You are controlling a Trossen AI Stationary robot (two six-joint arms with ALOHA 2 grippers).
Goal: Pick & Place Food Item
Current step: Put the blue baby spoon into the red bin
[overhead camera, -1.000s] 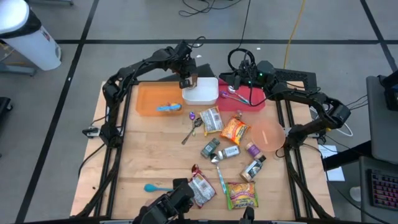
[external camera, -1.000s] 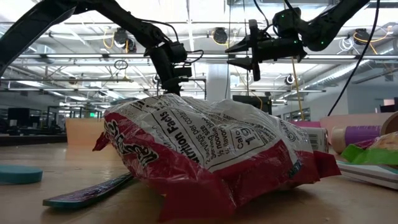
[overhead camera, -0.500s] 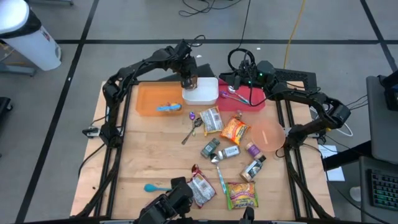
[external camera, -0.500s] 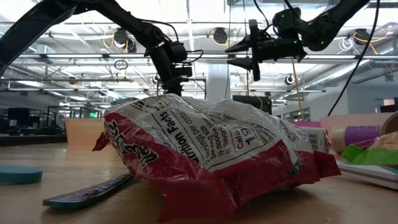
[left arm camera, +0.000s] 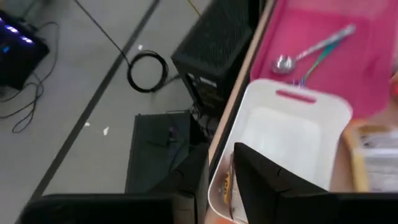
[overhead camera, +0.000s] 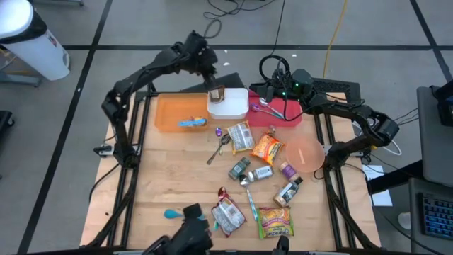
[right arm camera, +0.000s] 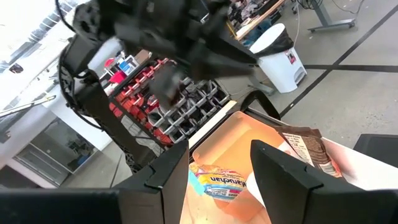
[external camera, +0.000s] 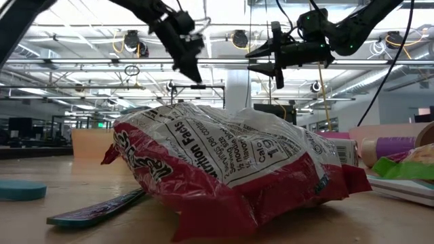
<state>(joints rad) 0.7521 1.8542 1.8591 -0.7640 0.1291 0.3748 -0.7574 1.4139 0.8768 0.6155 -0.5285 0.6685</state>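
Judged one placement complete: brown foil snack packet (overhead camera: pixel 216 93) standing upright inside the white rectangular plastic bin (overhead camera: pixel 237 113), against its left wall, upper centre of the high view; orange snack bag (overhead camera: pixel 267 147) and red-and-white crisp bag (overhead camera: pixel 230 212) lying loose on the wooden counter (overhead camera: pixel 170 177), not yet moved. Left gripper (left arm camera: pixel 221 155) raised above and upper left of the bin, jaws parted narrowly, holding and touching nothing. Right gripper (right arm camera: pixel 221 149) waiting right of the bin, jaws spread, empty.

an open industrial lab: exposed ceiling trusses (external camera: pixel 81 64), floor cables (overhead camera: pixel 233 7), parts racks (right arm camera: pixel 168 93).
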